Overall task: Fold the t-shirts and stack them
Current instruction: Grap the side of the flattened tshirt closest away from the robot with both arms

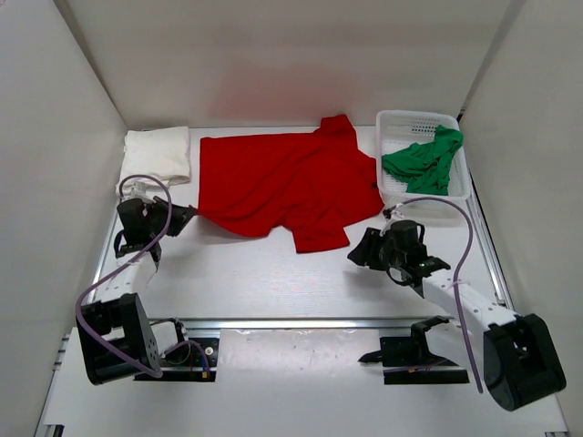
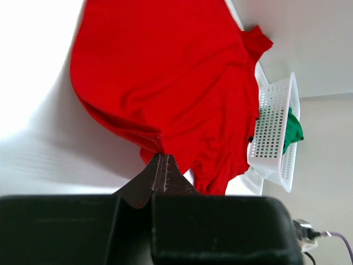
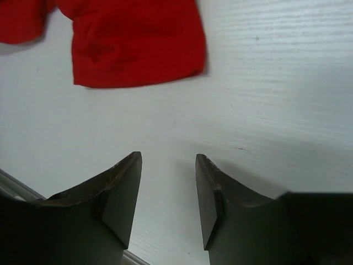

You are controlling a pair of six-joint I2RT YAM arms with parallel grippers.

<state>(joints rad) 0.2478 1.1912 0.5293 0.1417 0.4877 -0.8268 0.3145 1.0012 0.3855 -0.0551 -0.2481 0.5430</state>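
Note:
The red t-shirt (image 1: 282, 182) (image 2: 165, 72) lies spread across the back middle of the table. My left gripper (image 1: 189, 215) (image 2: 161, 155) is shut at its near left corner, with the red hem pinched at the fingertips and slightly raised. A cream-white t-shirt (image 1: 159, 153) lies folded at the back left. The green t-shirt (image 1: 424, 162) (image 2: 293, 130) sits bunched in the white basket (image 1: 393, 118) (image 2: 270, 132). My right gripper (image 1: 357, 251) (image 3: 168, 157) is open over bare table, just short of the red shirt's sleeve (image 3: 138, 44), holding nothing.
White walls close in the table on the left, back and right. A metal rail (image 1: 301, 321) runs along the near edge in front of the arm bases. The basket stands at the back right corner.

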